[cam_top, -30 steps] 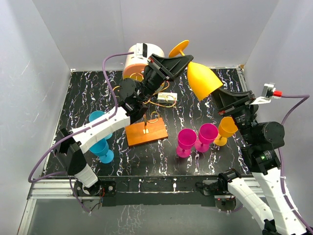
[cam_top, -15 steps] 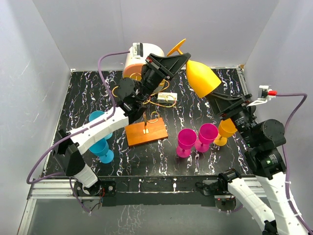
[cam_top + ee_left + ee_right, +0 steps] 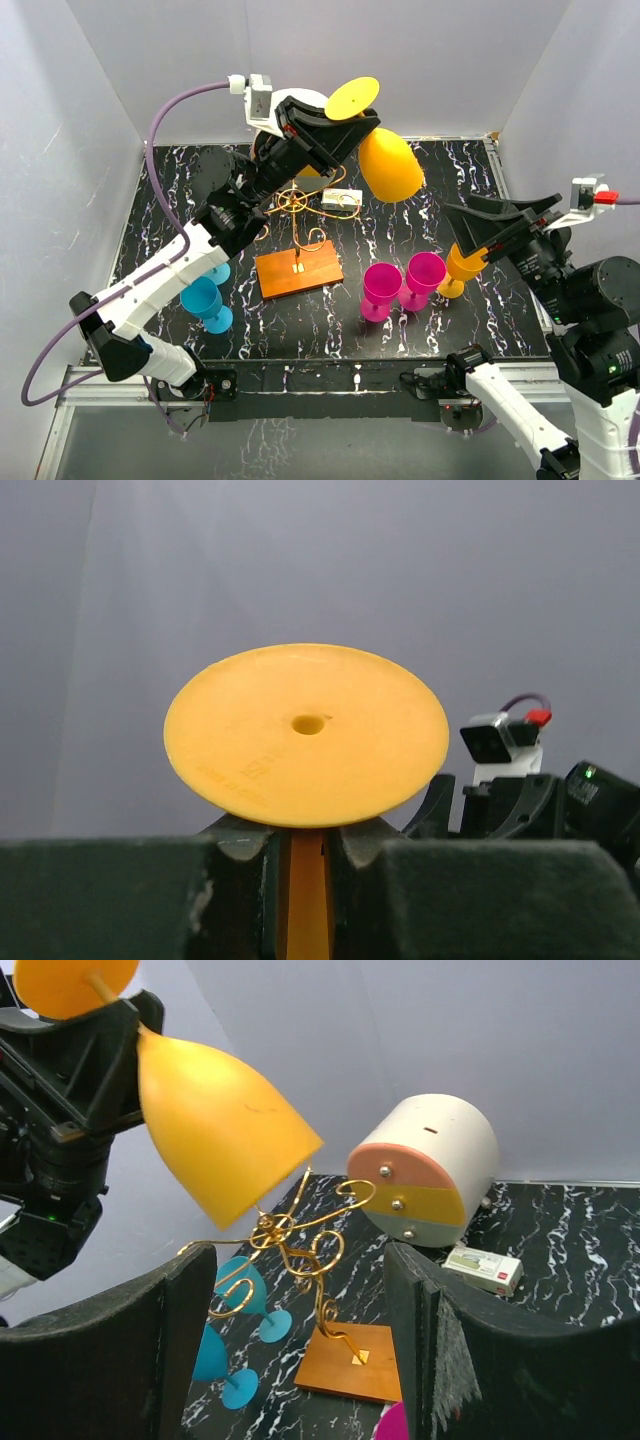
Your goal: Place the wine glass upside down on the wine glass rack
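Just let go with the right pincer (image 3: 467, 230), now spread and drawn back, leaving the wine glass (image 3: 390, 165) pinched by its stem in the left pincer (image 3: 340, 128), tilted bowl-down over the rack (image 3: 295, 205), ready for lowering.

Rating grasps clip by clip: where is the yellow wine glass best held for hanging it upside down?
The thin stem, from the side, as the left gripper has it: the wide foot sits above the fingers, the bowl hangs free below.

wine glass (image 3: 388, 165): yellow, bowl down (tilted), aloft | wine glass rack (image 3: 293, 201): gold, upright
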### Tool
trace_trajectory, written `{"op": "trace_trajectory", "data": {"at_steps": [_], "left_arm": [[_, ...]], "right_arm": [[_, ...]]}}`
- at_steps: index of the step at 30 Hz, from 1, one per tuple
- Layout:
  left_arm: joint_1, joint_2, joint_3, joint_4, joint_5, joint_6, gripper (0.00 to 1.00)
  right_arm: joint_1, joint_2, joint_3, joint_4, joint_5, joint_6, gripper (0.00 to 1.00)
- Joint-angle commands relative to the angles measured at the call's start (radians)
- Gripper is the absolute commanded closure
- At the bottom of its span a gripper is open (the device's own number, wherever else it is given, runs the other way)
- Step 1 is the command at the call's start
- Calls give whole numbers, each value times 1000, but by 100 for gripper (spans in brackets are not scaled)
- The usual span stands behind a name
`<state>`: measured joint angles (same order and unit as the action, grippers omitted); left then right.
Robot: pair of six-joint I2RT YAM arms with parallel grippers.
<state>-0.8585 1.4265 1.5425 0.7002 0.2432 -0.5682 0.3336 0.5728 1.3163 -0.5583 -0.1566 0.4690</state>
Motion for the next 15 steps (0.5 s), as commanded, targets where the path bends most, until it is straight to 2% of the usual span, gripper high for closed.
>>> {"op": "trace_trajectory", "data": {"at_steps": [1, 9, 15], "left_arm": [[3, -29, 63, -154, 153, 260, 100], [3, -32, 38, -191, 306, 472, 100], [3, -23, 5, -175, 352, 601, 100]], "right_arm": [[4, 82, 82, 34, -104, 28, 33], [4, 187, 204, 110, -190, 203, 30], [4, 264, 292, 75, -249, 371, 31]]}}
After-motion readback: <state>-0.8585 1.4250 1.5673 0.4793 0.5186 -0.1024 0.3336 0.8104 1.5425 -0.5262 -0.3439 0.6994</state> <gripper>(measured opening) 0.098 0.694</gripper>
